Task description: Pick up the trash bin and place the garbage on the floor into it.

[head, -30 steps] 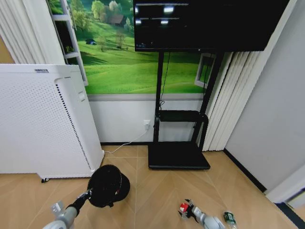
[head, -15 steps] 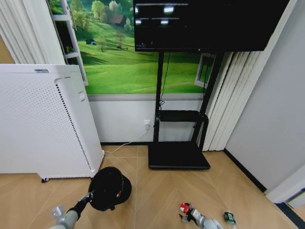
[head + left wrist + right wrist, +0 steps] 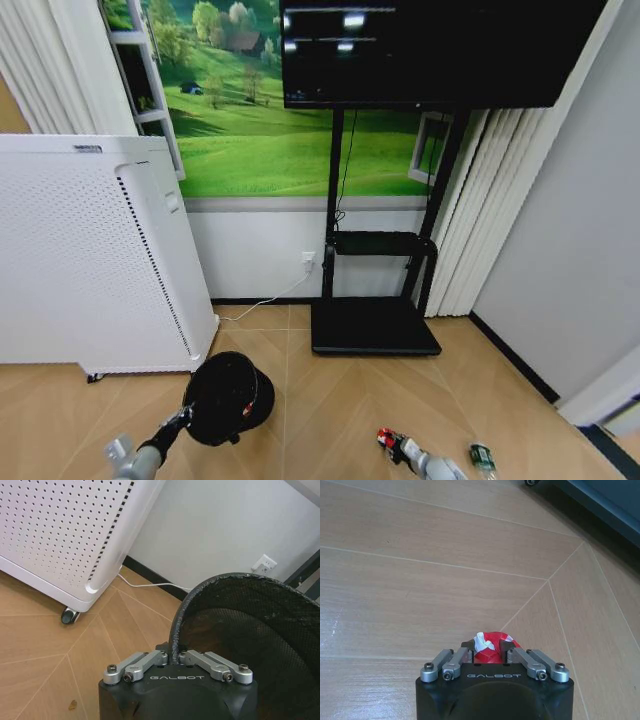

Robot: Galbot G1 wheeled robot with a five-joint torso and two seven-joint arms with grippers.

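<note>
Head view: left gripper [image 3: 186,411] clamped on trash bin [image 3: 228,396] rim, bin shifted right; right gripper [image 3: 490,652] pinching red-white scrap [image 3: 489,648], drop-in pending.

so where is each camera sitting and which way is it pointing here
Head view: on the head, looking forward and down at floor, tv stand and white air purifier; both forearms show at the bottom.
Left wrist view: on the left wrist, looking along the left gripper, shut on the trash bin rim.
Right wrist view: on the right wrist, facing the floor; right gripper holds a red-and-white scrap.
Shared: head and left wrist views both show bin and purifier.
</note>
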